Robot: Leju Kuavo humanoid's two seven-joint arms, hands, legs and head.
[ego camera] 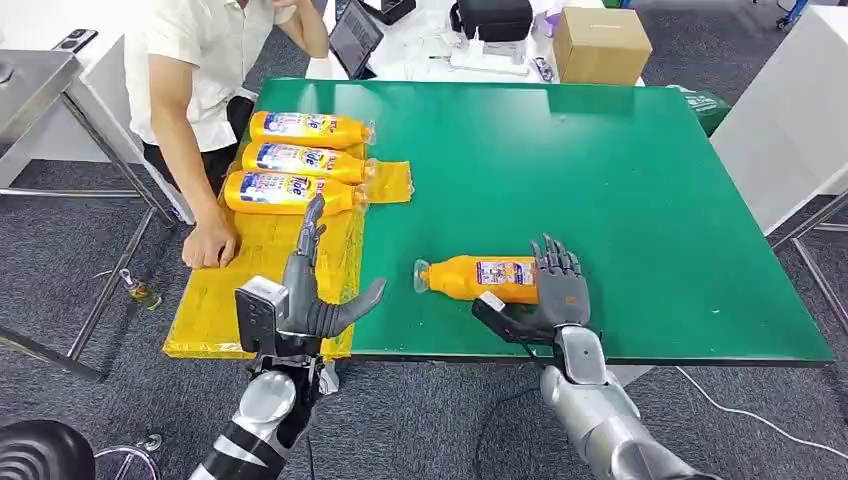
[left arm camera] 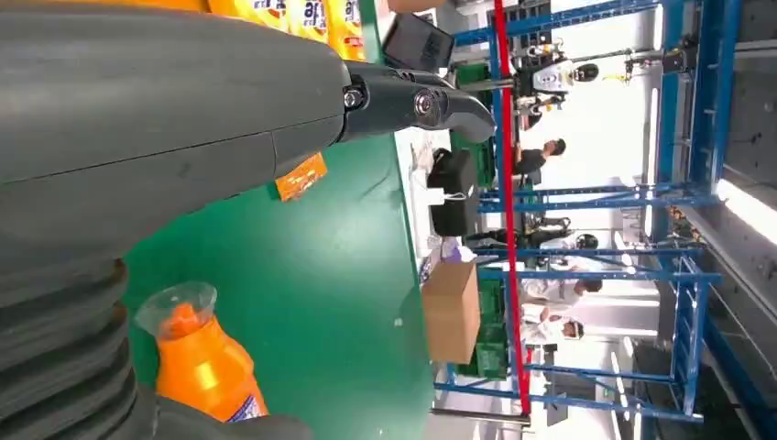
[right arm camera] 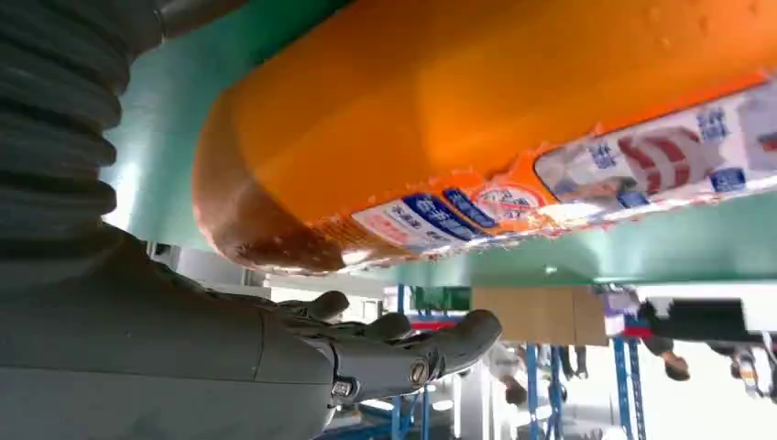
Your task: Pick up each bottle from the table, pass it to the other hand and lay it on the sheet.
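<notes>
Green table, yellow sheet at left edge, three bottles already laid there. Fourth bottle lying near front edge, cap leftward. Right hand at bottle's base end, fingers spread, not yet clasped. Left hand empty, fingers apart, over sheet. Step: pickup. Next: close right hand, lift, pass leftward.

The place looks like a robot test lab or workshop inside an industrial hall. Blue steel racking rises behind the green work table, and several people stand among it. A laptop, a cardboard box and a black bag sit on a white bench, above grey carpet flooring.
</notes>
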